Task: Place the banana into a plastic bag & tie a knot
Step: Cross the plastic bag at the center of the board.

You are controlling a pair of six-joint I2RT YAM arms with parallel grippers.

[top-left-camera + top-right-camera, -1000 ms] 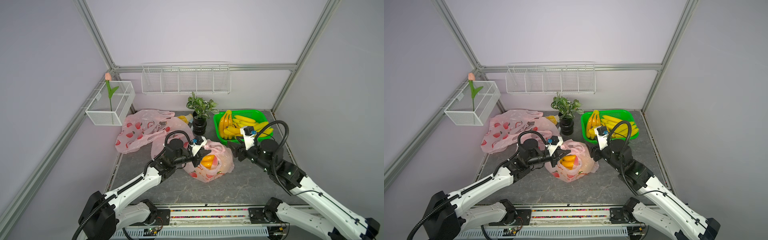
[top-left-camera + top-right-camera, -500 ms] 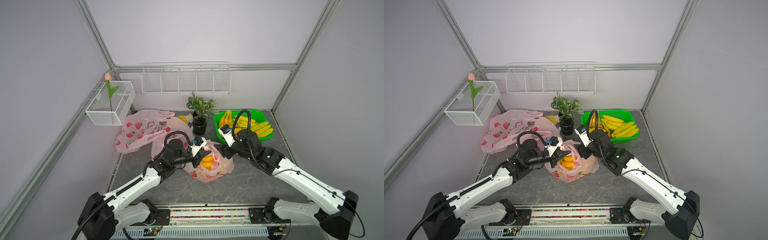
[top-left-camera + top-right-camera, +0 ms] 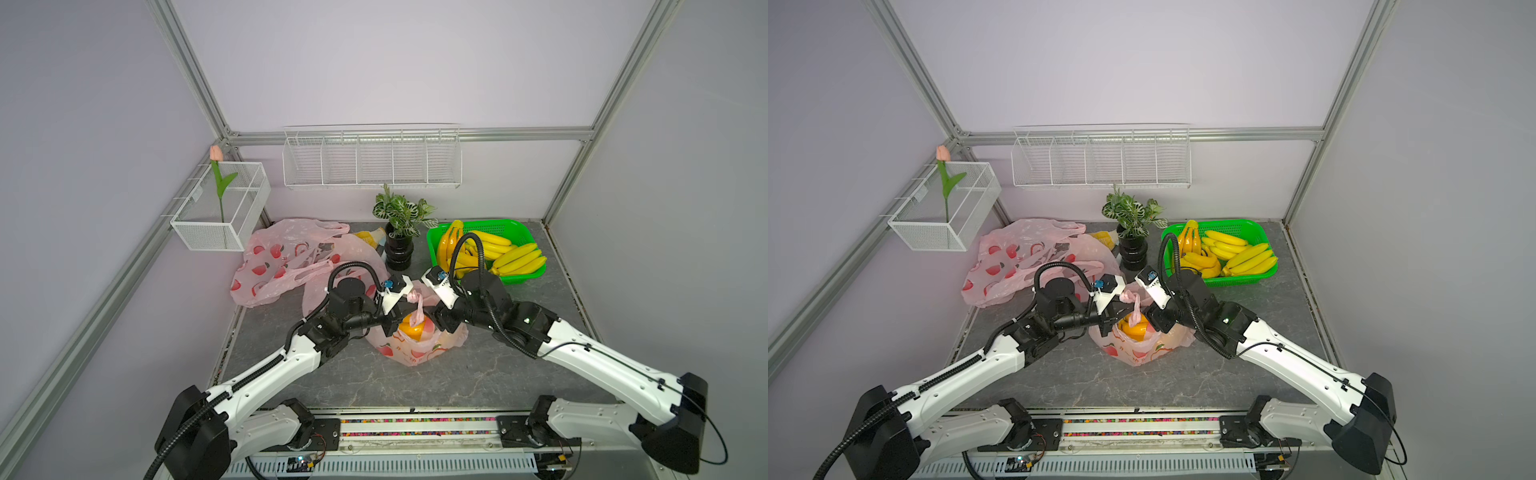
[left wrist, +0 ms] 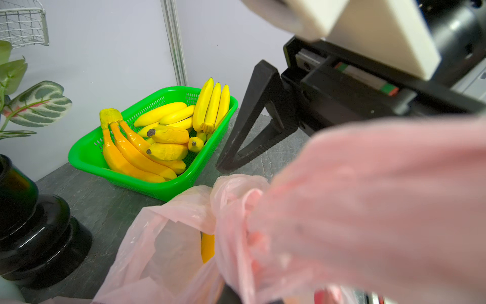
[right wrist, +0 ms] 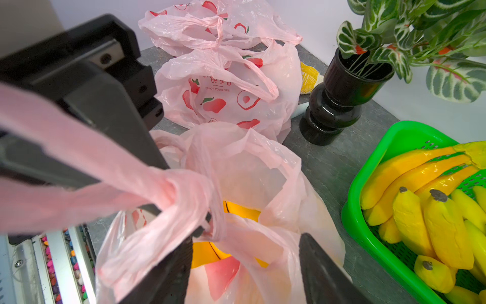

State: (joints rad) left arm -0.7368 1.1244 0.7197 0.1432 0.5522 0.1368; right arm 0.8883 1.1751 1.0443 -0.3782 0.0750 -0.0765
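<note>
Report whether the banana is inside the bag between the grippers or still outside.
Inside. The banana sits within the pink bag, film around it, seen in both top views and the right wrist view.

The plastic bag [image 5: 249, 163] is thin, translucent pink film, crinkled and faintly shiny. The basket [image 4: 84, 155] is glossy green perforated plastic, the plant pot [image 5: 334, 105] glossy black, and the surface [image 3: 332, 374] matt grey with stone-like veining.
</note>
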